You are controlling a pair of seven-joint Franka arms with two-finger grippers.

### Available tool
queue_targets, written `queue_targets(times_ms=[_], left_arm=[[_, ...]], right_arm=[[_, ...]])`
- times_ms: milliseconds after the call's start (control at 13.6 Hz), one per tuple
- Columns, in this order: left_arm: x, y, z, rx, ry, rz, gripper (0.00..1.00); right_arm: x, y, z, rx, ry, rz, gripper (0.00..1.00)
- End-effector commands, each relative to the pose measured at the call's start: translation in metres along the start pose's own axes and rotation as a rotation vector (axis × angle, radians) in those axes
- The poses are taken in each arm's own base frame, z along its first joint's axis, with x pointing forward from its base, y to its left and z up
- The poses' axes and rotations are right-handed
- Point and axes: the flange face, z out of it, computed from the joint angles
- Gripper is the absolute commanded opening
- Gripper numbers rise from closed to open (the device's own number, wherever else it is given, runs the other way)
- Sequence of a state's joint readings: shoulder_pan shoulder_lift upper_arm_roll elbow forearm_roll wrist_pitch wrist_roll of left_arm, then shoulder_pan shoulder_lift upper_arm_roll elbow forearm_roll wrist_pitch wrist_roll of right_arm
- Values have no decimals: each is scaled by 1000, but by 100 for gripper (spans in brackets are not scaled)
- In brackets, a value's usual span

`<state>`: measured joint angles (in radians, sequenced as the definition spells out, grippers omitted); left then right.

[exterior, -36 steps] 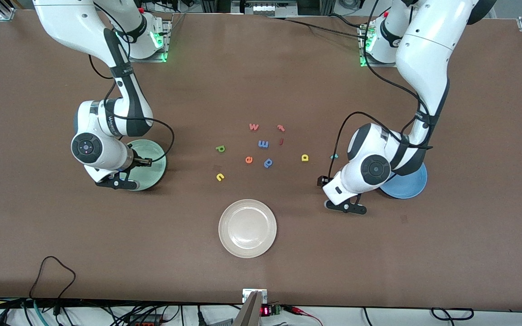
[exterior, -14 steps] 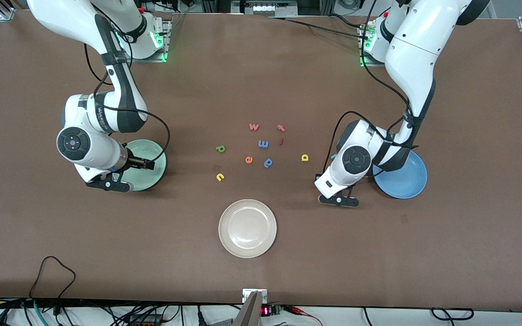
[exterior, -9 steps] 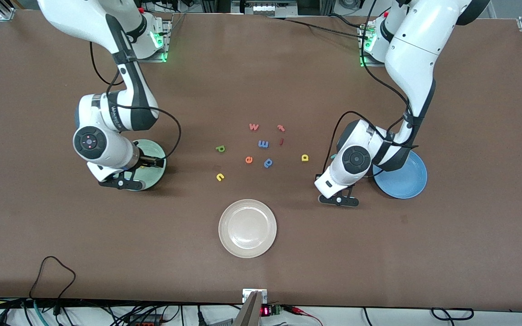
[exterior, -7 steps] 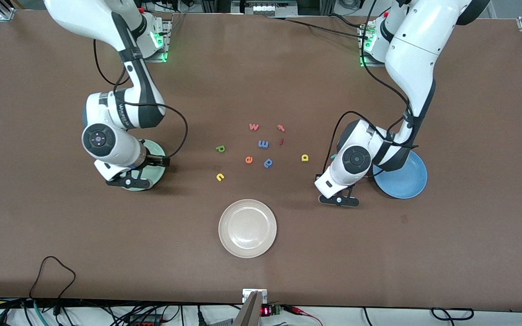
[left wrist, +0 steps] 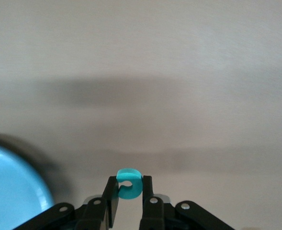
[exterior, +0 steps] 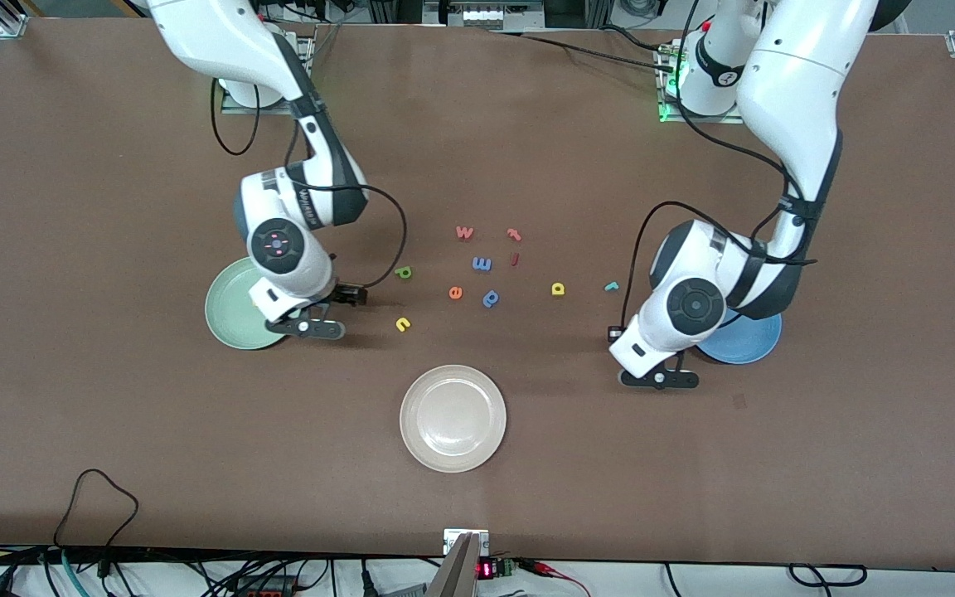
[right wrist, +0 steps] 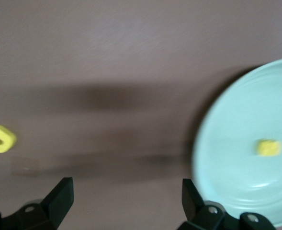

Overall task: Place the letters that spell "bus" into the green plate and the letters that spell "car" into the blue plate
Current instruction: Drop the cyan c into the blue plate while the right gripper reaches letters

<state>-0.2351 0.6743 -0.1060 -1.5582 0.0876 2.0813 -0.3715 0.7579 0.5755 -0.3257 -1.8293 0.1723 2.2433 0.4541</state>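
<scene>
My left gripper (left wrist: 129,181) is shut on the teal c (left wrist: 129,188), lifted over bare table (exterior: 660,375) beside the blue plate (exterior: 747,342) (left wrist: 9,191). Between the green plate (exterior: 233,313) (right wrist: 248,158) and the yellow u (exterior: 402,324) (right wrist: 1,139) hangs my right gripper (exterior: 316,319) (right wrist: 126,189), open and holding nothing. A yellow letter (right wrist: 267,147) lies in the green plate. On the table lie the green b/p-shaped letter (exterior: 403,271), the yellow a (exterior: 558,288) and the teal r (exterior: 611,286).
Mid-table lie a blue m (exterior: 482,264), a blue p-shaped letter (exterior: 491,298), an orange e (exterior: 455,292), a red w (exterior: 464,232) and two small red letters (exterior: 514,235). A cream-white plate (exterior: 453,419) sits nearer the front camera.
My right arm swung off the green plate toward the middle letters, now open. My left gripper carried the teal c toward the blue plate, uncovering the teal r.
</scene>
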Motion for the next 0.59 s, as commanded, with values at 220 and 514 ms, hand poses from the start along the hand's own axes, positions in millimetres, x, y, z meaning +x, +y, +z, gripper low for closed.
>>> queue_targets(times_ms=[220, 514], left_arm=[[6, -134, -19, 67, -127, 38, 13], [-11, -166, 4, 63, -208, 68, 13]], right_arm=[[-38, -63, 10, 76, -31, 19, 100], [-50, -78, 28, 98, -62, 38, 96]])
